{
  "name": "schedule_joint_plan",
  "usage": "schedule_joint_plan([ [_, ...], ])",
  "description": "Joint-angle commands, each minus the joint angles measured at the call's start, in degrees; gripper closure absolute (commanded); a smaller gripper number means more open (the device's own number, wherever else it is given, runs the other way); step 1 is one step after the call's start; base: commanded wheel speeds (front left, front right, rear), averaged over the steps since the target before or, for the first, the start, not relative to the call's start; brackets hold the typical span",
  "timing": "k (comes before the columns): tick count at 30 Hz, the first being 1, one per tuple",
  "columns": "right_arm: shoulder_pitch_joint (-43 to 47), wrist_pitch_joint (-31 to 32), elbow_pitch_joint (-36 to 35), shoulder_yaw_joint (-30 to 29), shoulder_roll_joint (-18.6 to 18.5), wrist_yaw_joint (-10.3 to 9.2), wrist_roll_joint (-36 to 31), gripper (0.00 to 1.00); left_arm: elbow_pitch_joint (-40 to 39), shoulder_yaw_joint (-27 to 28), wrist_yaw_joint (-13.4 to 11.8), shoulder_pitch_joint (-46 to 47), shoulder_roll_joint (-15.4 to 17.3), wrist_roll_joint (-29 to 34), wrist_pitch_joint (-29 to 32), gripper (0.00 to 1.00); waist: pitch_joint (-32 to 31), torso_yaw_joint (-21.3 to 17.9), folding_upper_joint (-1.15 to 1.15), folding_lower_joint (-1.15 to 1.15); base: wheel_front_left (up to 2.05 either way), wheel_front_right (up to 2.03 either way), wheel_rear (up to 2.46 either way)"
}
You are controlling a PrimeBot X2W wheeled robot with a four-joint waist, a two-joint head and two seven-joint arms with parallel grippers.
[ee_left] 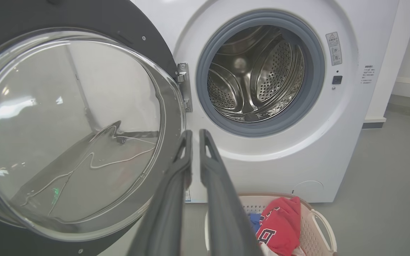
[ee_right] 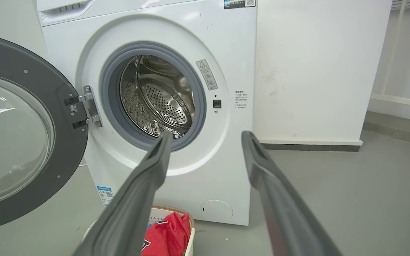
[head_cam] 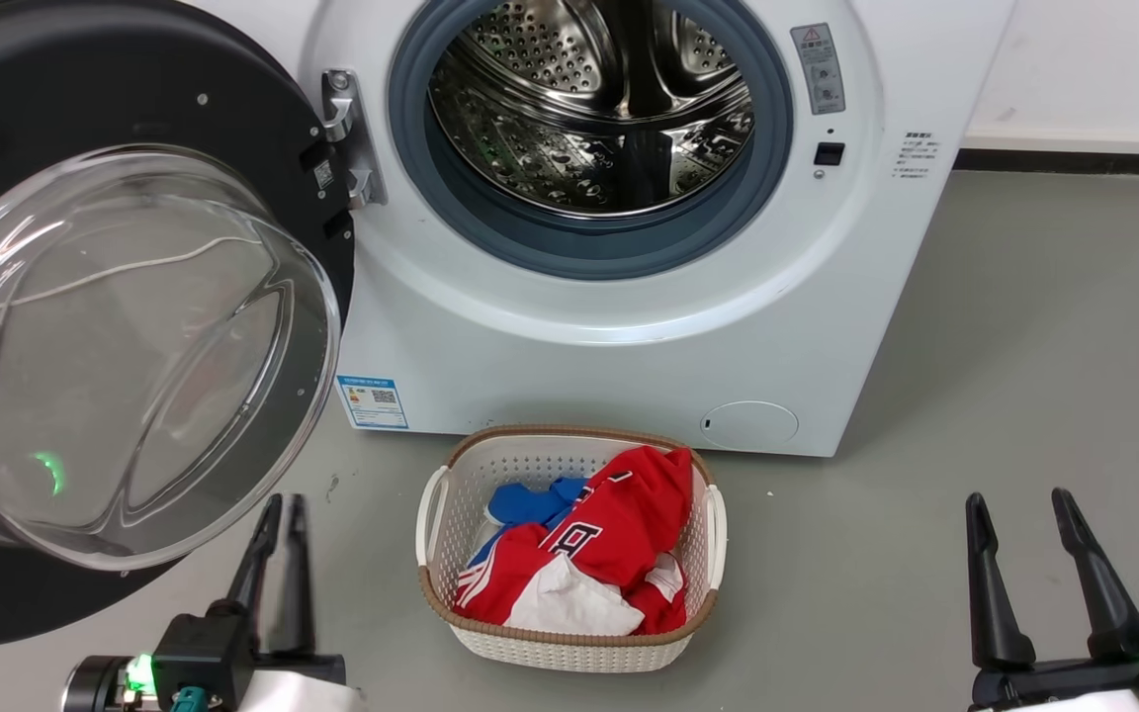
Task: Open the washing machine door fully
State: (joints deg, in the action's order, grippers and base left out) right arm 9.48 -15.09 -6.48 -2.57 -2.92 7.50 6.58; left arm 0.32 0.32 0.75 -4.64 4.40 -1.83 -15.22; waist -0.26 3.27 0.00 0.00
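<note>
Left gripper: the two fingers are drawn nearly together with a slim gap between them, and I see nothing held. In the left wrist view this gripper points at the strip of white front between the door and the drum mouth. Right gripper: fingers spread wide and empty, over bare floor well apart from the machine; in its own view the right gripper frames the white front to the lower right of the opening. The washing machine door hangs from the hinge at the left edge of the washing machine front. It is swung far out, its glass bowl and inner black ring turned toward me (also). The steel drum stands fully exposed. A laundry basket of red, blue and white clothes sits on the floor just beside the machine's lower front edge. I judge the step to be the last of the swing, or already complete. If any travel is left, the next move calls for a light outward push on the inner ring with the near-closed left fingers. Unclear points: the door's left and lower edges are cut off in the head view and its outer face is hidden. I cannot tell whether the hinge is at its stop, nor whether the left fingertips touch the bowl. Reflections cloud the glass, and the labels are too small to read.
</note>
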Motion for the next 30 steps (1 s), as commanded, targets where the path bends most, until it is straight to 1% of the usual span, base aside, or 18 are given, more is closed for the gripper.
schedule_joint_plan([
  [1, 0.6, -0.1, 0.2, 0.0, 0.1, -0.01, 0.3, 0.0, 0.1, -0.2, -0.2, -0.4, -0.2, -0.2, 0.1, 0.0, 0.0, -0.2, 0.0, 0.0, 0.0, 0.0, 0.0],
  [7, 1.2, -0.1, 1.4, -0.2, 0.1, -0.01, 0.8, 0.0, 1.4, -1.4, -0.5, -1.0, -0.7, -0.7, 0.1, 0.0, -0.2, -0.7, 0.0, 0.0, 0.0, 0.0, 0.0],
  [10, 1.2, -0.1, 1.6, -0.3, 0.1, -0.01, 0.9, 0.0, 2.4, -1.9, 0.7, -1.0, -0.8, -1.5, 0.1, 0.0, -0.3, -0.8, 0.0, 0.0, 0.0, 0.0, 0.0],
  [15, 1.3, -0.1, 2.0, -0.2, 0.1, -0.01, 0.9, 0.0, 3.5, -2.4, 1.4, -0.6, -1.0, -1.8, 0.1, 0.0, -0.4, -1.0, 0.0, 0.0, 0.0, 0.0, 0.0],
  [25, 1.5, -0.1, 2.5, -0.4, 0.1, -0.01, 1.1, 0.0, 4.2, -2.1, 0.9, -0.1, -1.2, -1.1, 0.1, 0.0, -0.7, -1.4, 0.0, 0.0, 0.0, 0.0, 0.0],
  [26, 1.4, -0.1, 2.5, -0.4, 0.1, -0.01, 1.1, 1.0, 4.3, -2.1, 0.7, 0.0, -1.3, -0.9, 0.1, 1.0, -0.7, -1.4, 0.0, 0.0, 0.0, 0.0, 0.0],
  [30, 1.3, 0.1, 4.3, -0.2, 0.0, 0.0, 1.1, 1.0, 6.1, -2.2, 1.1, -1.4, -1.3, -1.4, 0.0, 1.0, -0.7, -1.4, 0.0, 0.0, 0.0, 0.0, 0.0],
])
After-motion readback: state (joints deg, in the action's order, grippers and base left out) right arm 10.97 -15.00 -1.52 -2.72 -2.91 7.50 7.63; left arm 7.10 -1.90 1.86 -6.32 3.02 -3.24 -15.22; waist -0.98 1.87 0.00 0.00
